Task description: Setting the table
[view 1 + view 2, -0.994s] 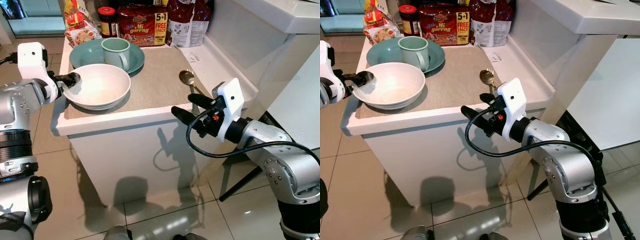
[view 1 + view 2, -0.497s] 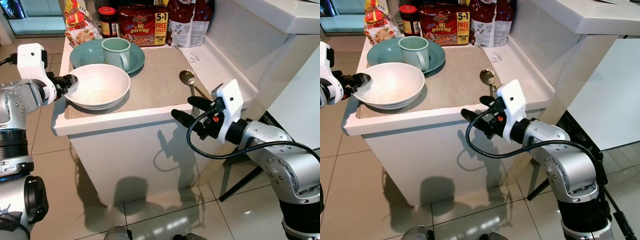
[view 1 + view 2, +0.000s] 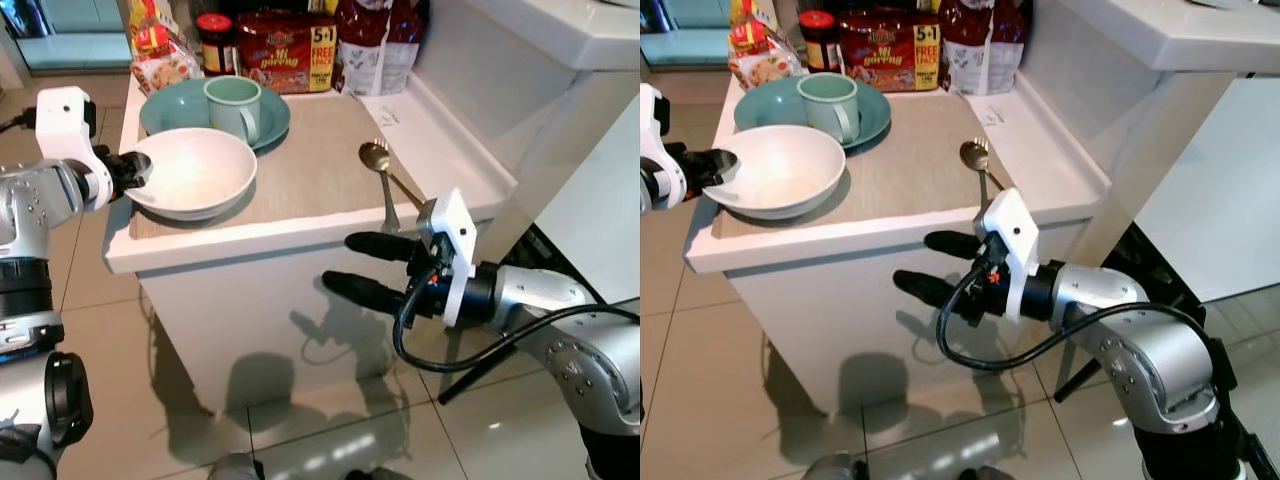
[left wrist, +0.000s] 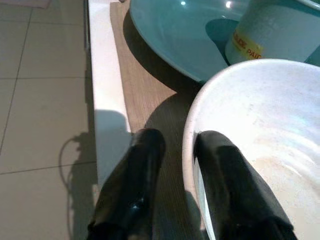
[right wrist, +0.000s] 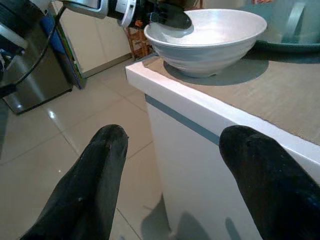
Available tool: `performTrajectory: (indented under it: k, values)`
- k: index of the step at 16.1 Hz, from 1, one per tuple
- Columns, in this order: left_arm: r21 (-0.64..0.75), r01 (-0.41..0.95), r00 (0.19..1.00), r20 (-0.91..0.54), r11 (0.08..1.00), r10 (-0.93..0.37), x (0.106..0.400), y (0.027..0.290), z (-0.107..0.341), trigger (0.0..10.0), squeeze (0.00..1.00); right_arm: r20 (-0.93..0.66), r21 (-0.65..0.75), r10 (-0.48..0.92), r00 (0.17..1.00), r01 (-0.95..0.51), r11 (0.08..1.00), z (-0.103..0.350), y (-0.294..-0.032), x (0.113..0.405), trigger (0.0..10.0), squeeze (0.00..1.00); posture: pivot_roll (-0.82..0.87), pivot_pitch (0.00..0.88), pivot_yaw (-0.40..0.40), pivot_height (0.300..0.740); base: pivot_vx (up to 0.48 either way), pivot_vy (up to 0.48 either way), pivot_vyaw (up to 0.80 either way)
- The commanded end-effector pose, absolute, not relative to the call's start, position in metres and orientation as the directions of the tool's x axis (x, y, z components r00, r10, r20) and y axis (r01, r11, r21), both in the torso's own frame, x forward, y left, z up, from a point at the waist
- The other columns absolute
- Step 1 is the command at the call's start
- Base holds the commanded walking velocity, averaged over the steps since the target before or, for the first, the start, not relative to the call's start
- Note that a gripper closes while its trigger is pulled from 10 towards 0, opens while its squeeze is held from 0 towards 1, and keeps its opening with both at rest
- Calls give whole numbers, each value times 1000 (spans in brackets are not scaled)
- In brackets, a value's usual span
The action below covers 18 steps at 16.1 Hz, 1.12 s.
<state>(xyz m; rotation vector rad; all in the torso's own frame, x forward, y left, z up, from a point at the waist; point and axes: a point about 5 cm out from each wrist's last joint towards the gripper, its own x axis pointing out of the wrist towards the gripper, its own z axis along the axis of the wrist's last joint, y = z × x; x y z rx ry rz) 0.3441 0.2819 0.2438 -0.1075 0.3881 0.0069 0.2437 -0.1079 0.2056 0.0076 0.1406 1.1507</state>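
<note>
A white bowl (image 3: 195, 172) sits on the beige placemat (image 3: 310, 165) near the counter's left edge. My left gripper (image 3: 133, 170) is open around the white bowl's left rim, one finger (image 4: 131, 185) outside and the other inside the bowl (image 4: 260, 120). Behind it a teal cup (image 3: 233, 104) stands on a teal plate (image 3: 170, 108). A spoon (image 3: 377, 157) lies on a fork at the mat's right side. My right gripper (image 3: 340, 262) hangs open and empty in front of the cabinet, above the counter's height; its wrist view looks along the counter toward the bowl (image 5: 210, 32).
Noodle packs (image 3: 285, 52), a jar (image 3: 213, 38) and snack bags (image 3: 375, 40) line the counter's back. A raised white ledge (image 3: 520, 60) borders the right side. Tiled floor (image 3: 110, 400) surrounds the white cabinet (image 3: 250, 320).
My right gripper has moved out from the counter edge and turned, fingers now stacked. The left gripper has drawn the bowl slightly left.
</note>
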Motion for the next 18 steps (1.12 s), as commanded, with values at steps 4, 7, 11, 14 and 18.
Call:
performTrajectory:
  k: [4,7,11,14,18]
  values:
    - [-116,-23,937,-350,993,-19,342,282,254,0,0,-102,78,914,392,-913,400,209,-110,244,10000,0,85,11,-48,740,0,0,0]
    - [-127,-14,937,-348,992,-31,342,280,254,0,0,-101,75,910,401,-910,409,209,-110,245,10000,0,84,4,-46,740,0,0,0]
    - [-136,0,938,-343,991,-47,344,276,254,0,0,-100,71,907,409,-907,416,208,-111,245,10000,0,83,0,-39,740,0,0,0]
    - [-174,3,950,-308,985,-58,342,274,258,0,0,-91,70,906,414,-904,421,208,-111,245,10000,0,85,0,-35,740,0,0,0]
    - [-311,51,980,-168,949,-108,329,267,275,0,0,-71,77,903,423,-901,427,209,-112,243,10000,0,88,0,-45,740,0,0,0]
